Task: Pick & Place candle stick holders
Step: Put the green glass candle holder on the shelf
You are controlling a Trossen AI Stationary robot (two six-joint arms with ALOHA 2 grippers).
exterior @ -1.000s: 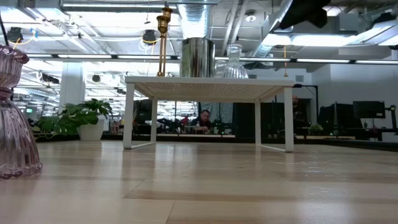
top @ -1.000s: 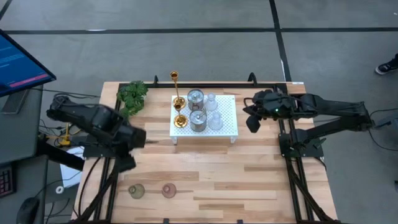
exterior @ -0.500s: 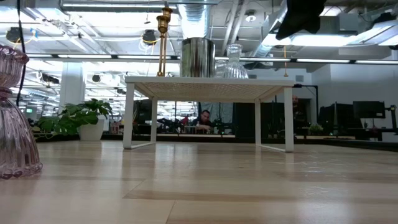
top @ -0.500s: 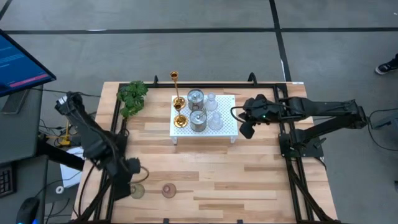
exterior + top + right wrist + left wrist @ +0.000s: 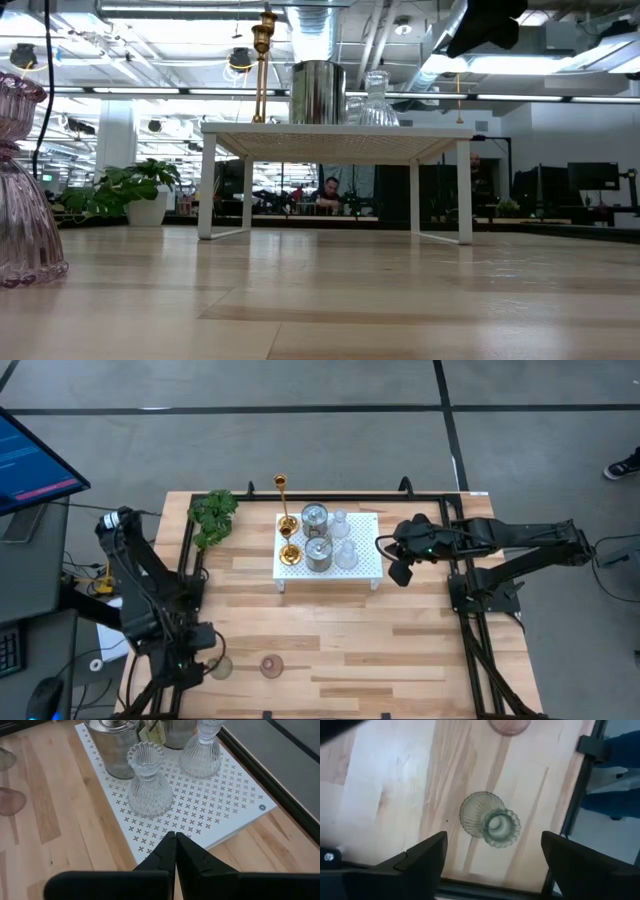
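Hovering open left claw over one greenish holder, one pinkish holder beside, right claw closed near two clear glass holders.

Most of the candle stick holders sit upright on the white perforated stand — two silvery cups, two ribbed clear glass ones beside them, and a short gold one at its edge. The tall slender gold one stands just behind that. The greenish one and the pinkish one stand well apart from the rest, near the table's front edge — side by side, not touching.
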